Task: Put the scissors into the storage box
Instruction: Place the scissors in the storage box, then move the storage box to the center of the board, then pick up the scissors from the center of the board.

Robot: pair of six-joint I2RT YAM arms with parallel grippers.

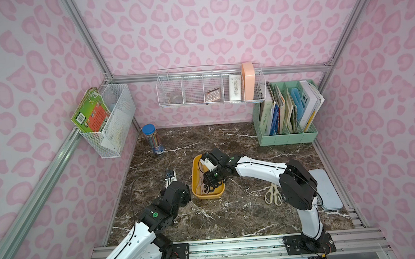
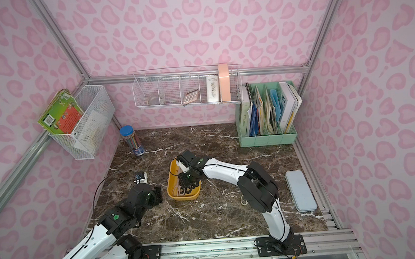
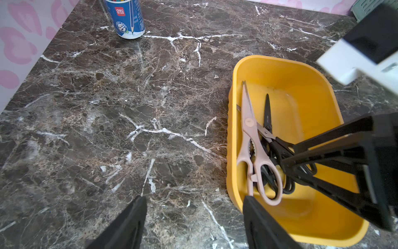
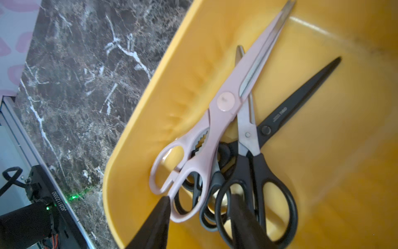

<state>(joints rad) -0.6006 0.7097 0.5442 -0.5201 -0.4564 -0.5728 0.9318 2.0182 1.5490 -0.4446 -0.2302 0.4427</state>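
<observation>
Gaping right jaws above black-handled scissors (image 4: 254, 163)

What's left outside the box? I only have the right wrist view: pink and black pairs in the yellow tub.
Observer: One pair that I can see: cream-handled shears on the table beside the right arm, outside the storage box.
Operator: Left arm busy?
Observer: No. The left gripper is open and empty, over bare table beside the box.
Operator: Anything near the shears?
Observer: A flat grey-blue case lies past them, at the table's right edge.
</observation>
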